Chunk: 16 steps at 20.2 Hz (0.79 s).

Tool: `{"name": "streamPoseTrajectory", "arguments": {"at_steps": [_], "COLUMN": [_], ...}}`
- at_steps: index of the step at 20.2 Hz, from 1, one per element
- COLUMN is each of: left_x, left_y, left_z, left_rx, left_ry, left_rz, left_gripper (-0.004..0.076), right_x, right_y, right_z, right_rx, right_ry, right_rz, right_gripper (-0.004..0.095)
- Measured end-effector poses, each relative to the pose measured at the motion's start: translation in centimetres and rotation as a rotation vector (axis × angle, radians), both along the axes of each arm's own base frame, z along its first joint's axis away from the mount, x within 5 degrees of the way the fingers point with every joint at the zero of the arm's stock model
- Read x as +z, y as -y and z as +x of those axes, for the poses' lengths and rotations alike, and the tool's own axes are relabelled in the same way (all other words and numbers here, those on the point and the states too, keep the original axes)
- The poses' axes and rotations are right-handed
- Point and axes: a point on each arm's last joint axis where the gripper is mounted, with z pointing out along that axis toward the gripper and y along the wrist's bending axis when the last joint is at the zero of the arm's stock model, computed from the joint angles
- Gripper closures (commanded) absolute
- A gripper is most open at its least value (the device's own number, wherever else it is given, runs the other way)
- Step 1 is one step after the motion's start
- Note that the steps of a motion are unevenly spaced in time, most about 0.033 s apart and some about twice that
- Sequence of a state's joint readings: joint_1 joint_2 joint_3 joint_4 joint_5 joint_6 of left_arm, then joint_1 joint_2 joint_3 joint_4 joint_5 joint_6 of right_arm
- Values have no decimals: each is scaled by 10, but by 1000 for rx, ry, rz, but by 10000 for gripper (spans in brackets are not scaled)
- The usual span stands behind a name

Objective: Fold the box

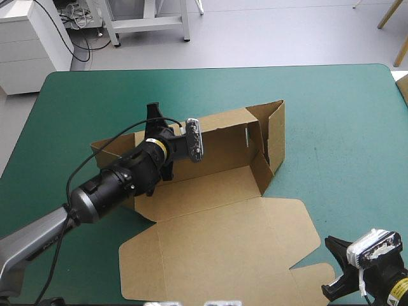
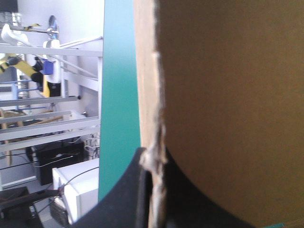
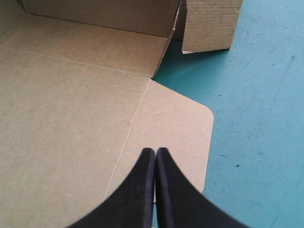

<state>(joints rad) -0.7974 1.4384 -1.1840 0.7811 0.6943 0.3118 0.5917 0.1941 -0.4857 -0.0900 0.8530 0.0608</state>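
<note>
While the right gripper (image 3: 156, 152) hovers nearest you with its black fingers pressed together on nothing, its tip hangs over the rounded corner flap (image 3: 178, 128) of the lid (image 1: 217, 242). That lid lies flat on the teal-green table (image 1: 344, 127), toward the near edge.

Past it comes the floor (image 1: 204, 188) of the brown box (image 1: 220, 159), which sits about mid-table. The right end is still open, its flap sticking outward, and the far wall (image 1: 223, 131) stands behind the floor.

At the far left corner the left gripper (image 1: 153, 116) is clamped on a raw board edge, the sheet pinched between its fingers. You cannot tell from either view exactly which panel it holds. The left end flap (image 1: 108, 145) looks low and splayed outward.

So you are most likely on the left end, with the right end not yet closed. The next move probably calls for swinging that held panel upright and tucking it in without dragging the far wall down.

Mind your own left arm (image 1: 121, 182), which lies across the left part of the floor, just where a wall has to fold in. The right gripper is well apart from that corner and would have to cross the flat lid to help.
</note>
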Motion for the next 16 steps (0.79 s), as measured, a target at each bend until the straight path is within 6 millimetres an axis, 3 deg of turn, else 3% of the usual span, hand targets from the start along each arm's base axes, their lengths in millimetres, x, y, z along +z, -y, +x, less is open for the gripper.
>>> {"name": "streamPoseTrajectory", "arguments": {"at_steps": [2,4,8,16], "left_x": [-12,-19,-18,-30], "left_y": [8,15,28,28], "left_z": [-11,-23,-39,-45], "left_rx": [-8,-23,-62,-129], "left_ry": [48,82,125,169], "left_rz": [46,63,34,93], "left_gripper": [731,731,731,731], "right_x": [0,0,0,1], "right_y": [1,2,2,6], "right_z": [1,1,1,4], "right_rx": [-19,-24,-26,-57], "right_ry": [1,0,-2,37], "right_rz": [2,5,8,-48], "right_gripper": [904,802,498,465]}}
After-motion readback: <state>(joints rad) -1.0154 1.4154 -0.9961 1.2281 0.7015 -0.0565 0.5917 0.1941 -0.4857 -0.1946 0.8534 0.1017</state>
